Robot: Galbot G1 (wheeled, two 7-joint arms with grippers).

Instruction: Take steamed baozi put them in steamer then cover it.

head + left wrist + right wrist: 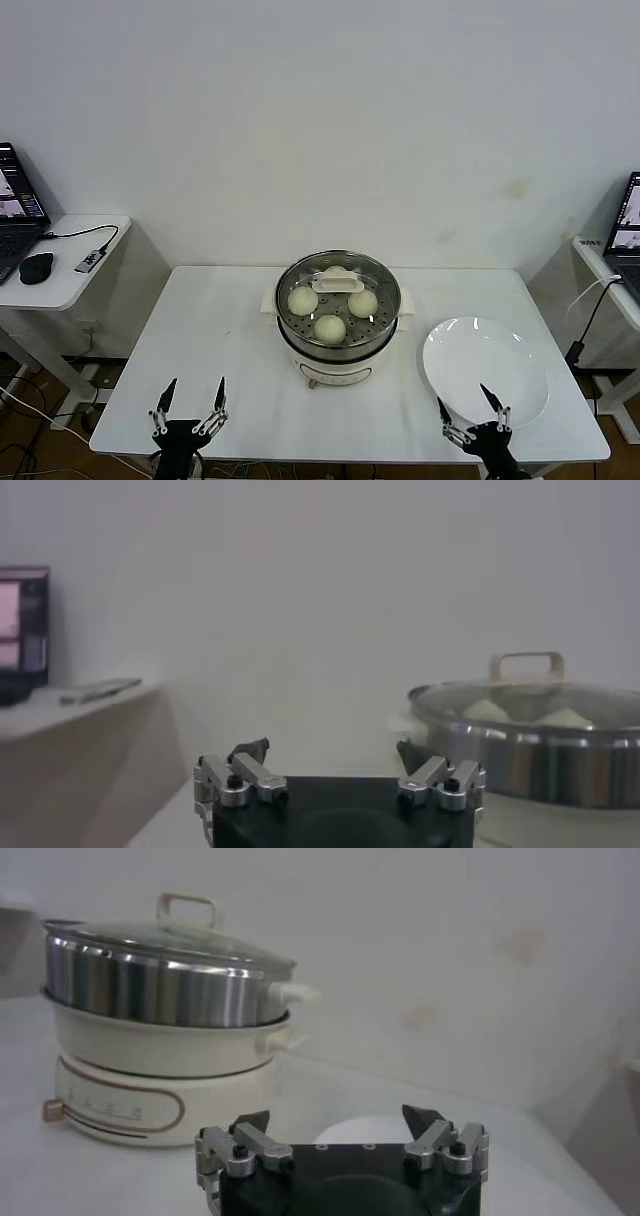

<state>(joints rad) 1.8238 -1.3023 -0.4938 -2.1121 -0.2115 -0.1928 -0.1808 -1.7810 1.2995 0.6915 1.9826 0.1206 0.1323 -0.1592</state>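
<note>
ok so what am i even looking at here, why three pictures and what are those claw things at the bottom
It is a two-armed robot at a white table. The wide picture comes from a camera on its head, looking down. The other two come from cameras on its wrists, each looking past its own claw.

The left claw and right claw sit at the table's near edge, both open and holding nothing.

In the middle stands a steel steamer with its glass cover on. Through the glass you can see baozi; three show clearly. An empty white plate lies on the robot's right.
</note>
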